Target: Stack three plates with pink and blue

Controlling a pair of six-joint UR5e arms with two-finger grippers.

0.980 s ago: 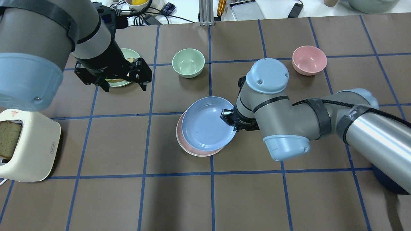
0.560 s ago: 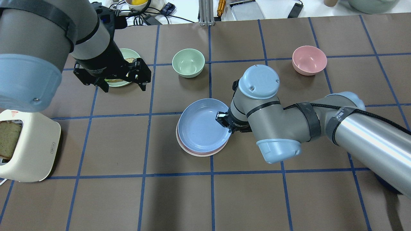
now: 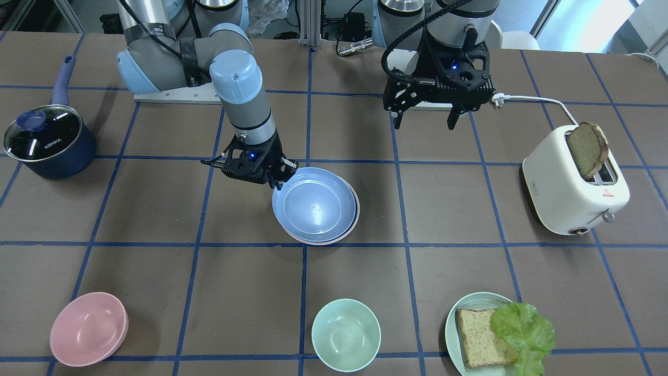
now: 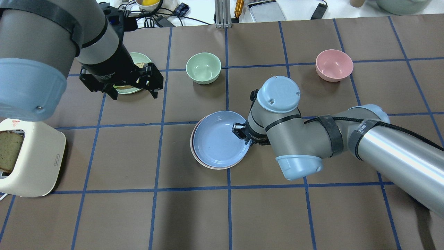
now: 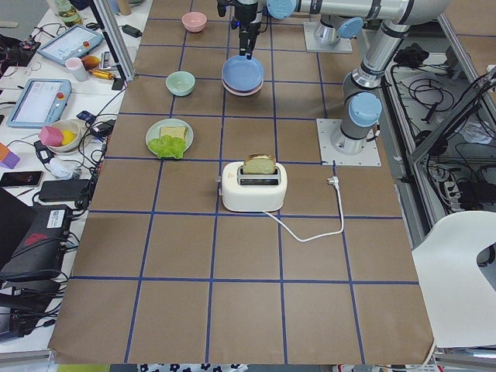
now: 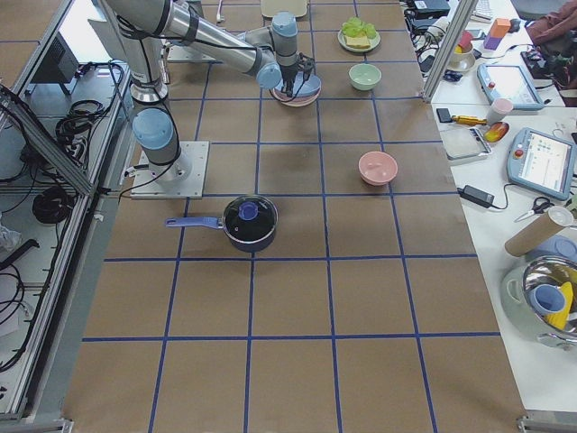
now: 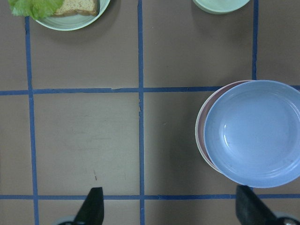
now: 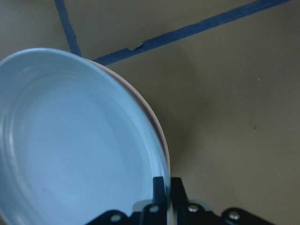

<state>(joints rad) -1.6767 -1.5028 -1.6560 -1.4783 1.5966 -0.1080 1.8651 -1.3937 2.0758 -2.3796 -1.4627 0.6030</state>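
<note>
The light blue plate (image 4: 218, 140) lies on top of the pale pink plate (image 4: 194, 152) at the table's middle, slightly offset. My right gripper (image 4: 242, 133) is shut on the blue plate's right rim; the right wrist view shows both fingers (image 8: 160, 187) pinched on that rim. I cannot tell whether the blue plate rests fully. My left gripper (image 4: 133, 88) is open and empty, held above the table at the far left, its fingers (image 7: 93, 208) wide apart.
A mint bowl (image 4: 203, 67) and a pink bowl (image 4: 334, 65) stand at the far side. A pale green plate with bread and lettuce (image 3: 490, 334) lies beyond my left gripper. A cream toaster (image 4: 31, 156) stands at the left, a dark pot (image 3: 47, 136) near my right base.
My right gripper has moved the blue plate left and down, so it now covers the pink plate more evenly. The left arm has not moved.
</note>
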